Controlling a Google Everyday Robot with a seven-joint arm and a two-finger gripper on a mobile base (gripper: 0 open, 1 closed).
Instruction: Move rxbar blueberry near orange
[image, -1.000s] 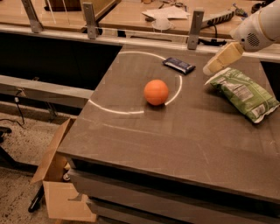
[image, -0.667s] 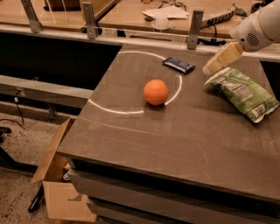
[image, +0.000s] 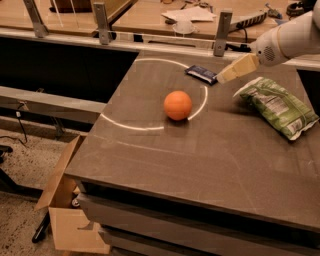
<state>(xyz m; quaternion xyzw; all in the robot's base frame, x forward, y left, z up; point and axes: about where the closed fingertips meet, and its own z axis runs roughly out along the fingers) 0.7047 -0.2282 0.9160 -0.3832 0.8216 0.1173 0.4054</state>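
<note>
An open cardboard box (image: 75, 230) stands on the floor at the lower left corner of the bench (image: 210, 160), its flaps raised; something dark lies inside, but it is too shadowed to name. On the bench, the rxbar blueberry (image: 201, 74) lies flat near the far edge, just on a white arc (image: 135, 127) painted on the top. The orange (image: 177, 105) sits inside that arc, nearer the camera and apart from the bar. A crinkly green chip bag (image: 277, 105) lies to the right. The white arm (image: 290, 37) enters from the upper right, cut off by the edge of the view, and slopes down to the left. Its tan gripper (image: 221, 78) points at the bar's right end. Whether they touch cannot be told, nor whether the gripper is spread or closed, since it shows as one wedge from this side.
</note>
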